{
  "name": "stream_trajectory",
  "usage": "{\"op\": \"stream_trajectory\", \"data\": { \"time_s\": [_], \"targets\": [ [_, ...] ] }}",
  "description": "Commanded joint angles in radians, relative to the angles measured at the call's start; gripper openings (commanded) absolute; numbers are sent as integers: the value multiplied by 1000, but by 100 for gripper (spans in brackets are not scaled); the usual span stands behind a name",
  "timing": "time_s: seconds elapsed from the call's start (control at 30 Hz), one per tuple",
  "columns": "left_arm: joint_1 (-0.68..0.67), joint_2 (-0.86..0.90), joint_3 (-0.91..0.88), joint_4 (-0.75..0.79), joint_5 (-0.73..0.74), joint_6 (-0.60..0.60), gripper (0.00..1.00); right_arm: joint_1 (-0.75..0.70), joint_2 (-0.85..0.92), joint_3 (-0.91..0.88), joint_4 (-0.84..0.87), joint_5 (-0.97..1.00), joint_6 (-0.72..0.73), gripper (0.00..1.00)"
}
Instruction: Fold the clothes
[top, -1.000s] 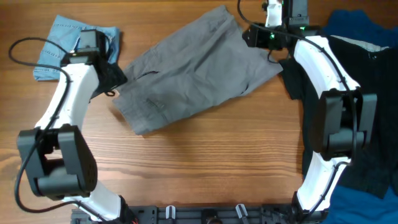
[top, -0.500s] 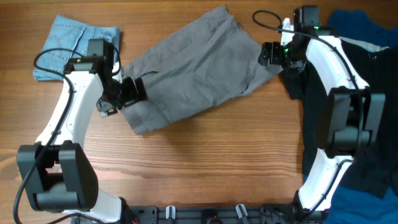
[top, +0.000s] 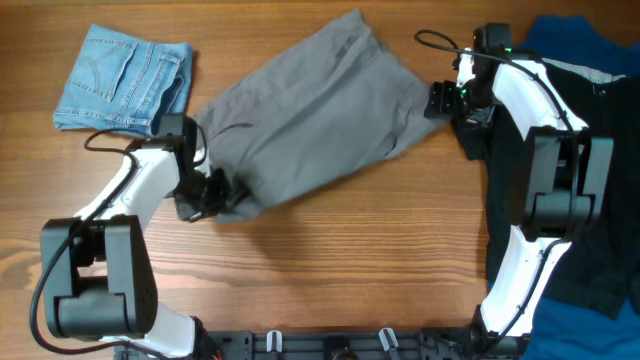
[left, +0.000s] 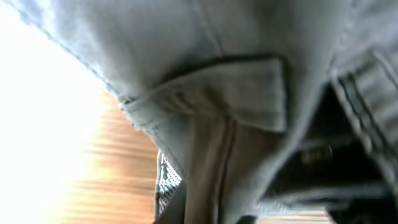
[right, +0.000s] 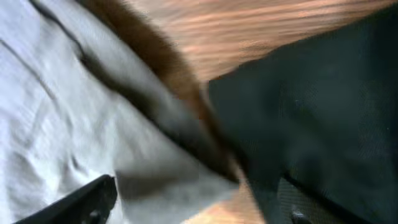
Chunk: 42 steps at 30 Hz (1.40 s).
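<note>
Fingers of the left gripper (top: 215, 190) clench a corner of the grey shorts (top: 300, 120) toward the table's (top: 350, 260) left edge. Those of the right gripper (top: 440, 100) stand spread beside the black garment (top: 615, 250).

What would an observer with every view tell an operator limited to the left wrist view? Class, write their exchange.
Operator: I see mostly grey fabric. Where am I gripping?
Observer: The left end effector is shut on the grey shorts at the corner nearest the left arm's base.
Operator: Anything else nearby?
Observer: Folded denim shorts lie apart from them.
Operator: The other arm?
Observer: The right end effector stands open at the grey shorts' opposite edge.
</note>
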Motion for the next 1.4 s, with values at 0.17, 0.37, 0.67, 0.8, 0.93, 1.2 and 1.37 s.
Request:
{"op": "stream_trajectory", "data": {
  "time_s": [0.17, 0.37, 0.67, 0.8, 0.93, 1.2, 1.37],
  "targets": [
    [221, -2, 71, -42, -176, 14, 6, 78, -16, -76, 18, -217, -184, 91],
    [229, -2, 245, -116, -161, 43, 56, 149, -16, -166, -188, -172, -210, 25],
    [229, -1, 406, -165, -161, 69, 93, 2, -106, -130, -196, 31, 53, 48],
    [229, 0, 405, -108, -148, 89, 96, -16, -195, -130, -36, -319, -122, 62],
    [229, 1, 403, -117, -138, 116, 96, 18, -194, -131, 145, -369, -128, 71],
    [229, 1, 398, -117, -139, 122, 96, 127, -88, -132, 319, -153, -102, 73],
    [229, 5, 398, -117, -139, 122, 96, 135, -67, -132, 330, -163, -101, 26]
  ]
}}
